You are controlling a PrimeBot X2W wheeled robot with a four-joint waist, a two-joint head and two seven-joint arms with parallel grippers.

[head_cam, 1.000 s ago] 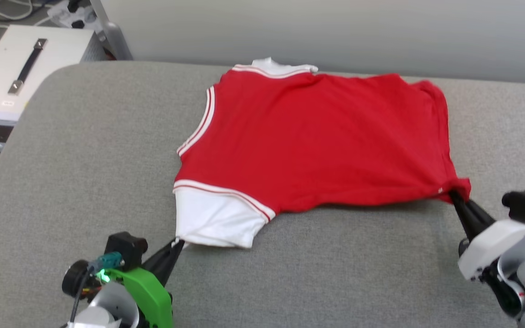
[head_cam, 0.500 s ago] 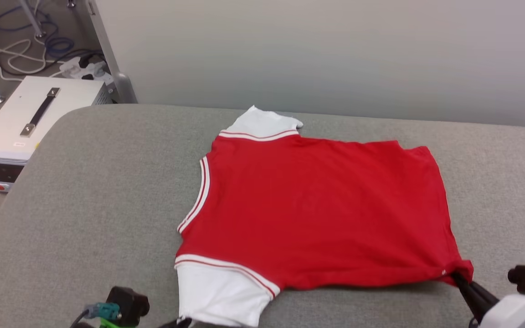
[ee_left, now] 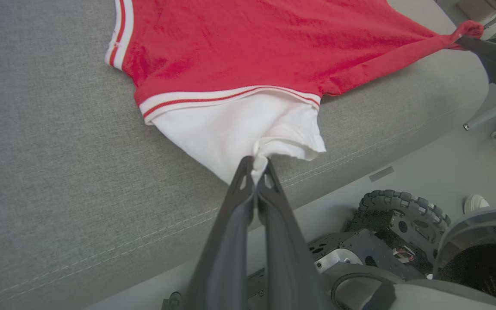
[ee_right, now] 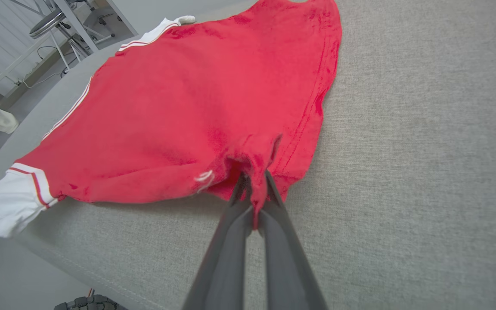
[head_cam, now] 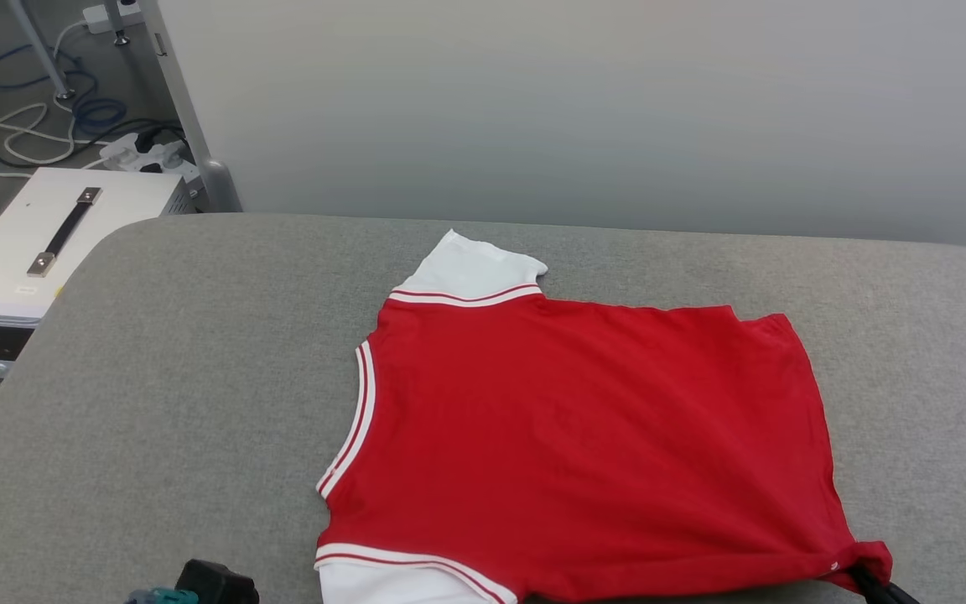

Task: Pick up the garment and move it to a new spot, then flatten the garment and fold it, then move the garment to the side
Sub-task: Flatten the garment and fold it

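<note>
The garment (head_cam: 584, 445), a red shirt with white sleeves and striped trim, lies spread with its plain red side up on the grey padded table (head_cam: 181, 386). My left gripper (ee_left: 254, 165) is shut on the edge of the near white sleeve (ee_left: 239, 133), close to the table's front edge. My right gripper (ee_right: 253, 183) is shut on the red hem corner (ee_right: 248, 165); in the head view that pinched corner (head_cam: 869, 560) sits at the lower right. The far white sleeve (head_cam: 470, 268) lies flat toward the wall.
A white box with a black handle (head_cam: 55, 243) stands on the floor left of the table, with cables (head_cam: 47, 126) behind it. A pale wall (head_cam: 584, 109) backs the table. My wheeled base (ee_left: 398, 224) shows below the table's front edge.
The head camera has tilted up, so table and garment sit lower in the picture and both grippers have slid to its bottom edge. Both grips hold unchanged on the garment.
</note>
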